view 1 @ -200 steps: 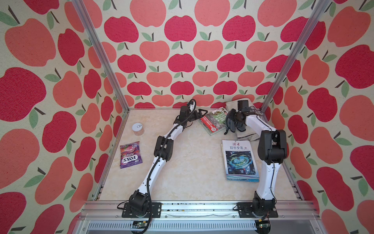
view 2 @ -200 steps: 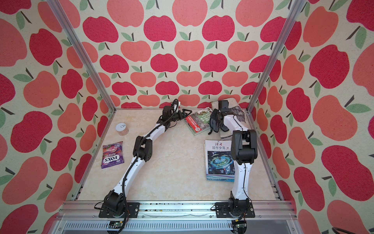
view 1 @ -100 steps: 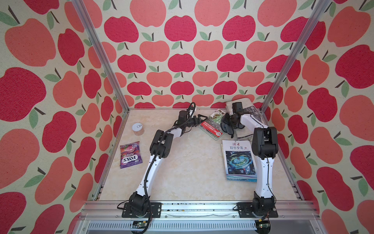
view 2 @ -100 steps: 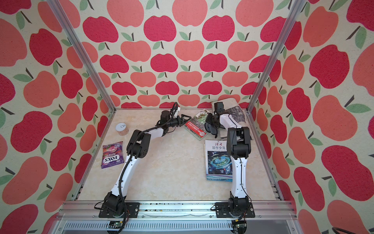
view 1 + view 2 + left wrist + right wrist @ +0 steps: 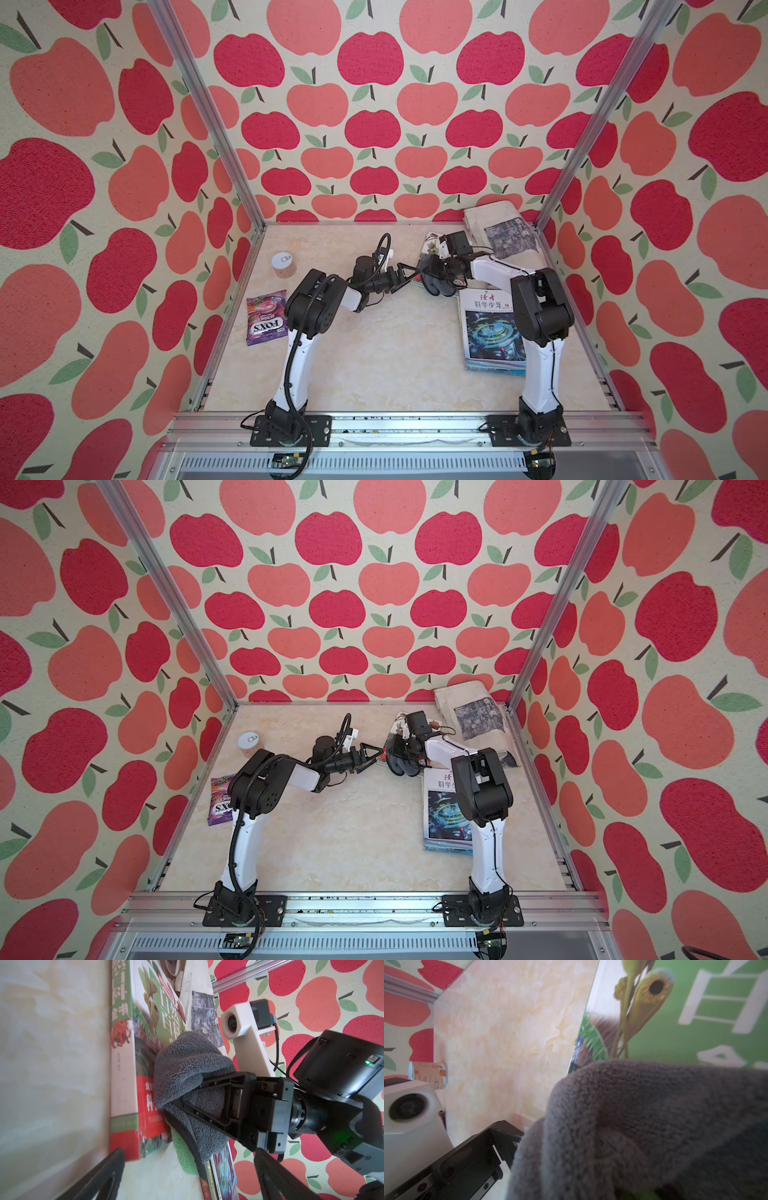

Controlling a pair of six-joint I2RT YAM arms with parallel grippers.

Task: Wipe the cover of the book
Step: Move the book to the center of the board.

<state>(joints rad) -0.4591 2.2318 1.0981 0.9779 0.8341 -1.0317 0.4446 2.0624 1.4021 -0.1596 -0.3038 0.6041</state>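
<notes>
Book [image 5: 160,1001] with a green cover lies flat and face up at the back of the table [image 5: 374,353], right of its middle; in a top view only a strip of it [image 5: 430,247] shows behind the right arm's wrist. A grey cloth [image 5: 187,1076] with a green underside is bunched on the red lower part of the cover and drapes off the book's edge toward the table. The right gripper [image 5: 192,1095] is clamped tight on this cloth, and its jaws press the bundle down onto the cover. Facing it, just off the book's spine side, the left gripper [image 5: 409,275] hovers low over the table with its jaws spread wide and nothing between them. A folded cloth bag sits close against the far side of the book in the back right corner; whether the two overlap I cannot tell. Nearer the robot's base, a blue-covered book [image 5: 490,332] lies partly under the right arm. Well apart, by the left wall, stand a small white-lidded jar [image 5: 284,264] and, in front of it, a purple candy bag [image 5: 267,318].
</notes>
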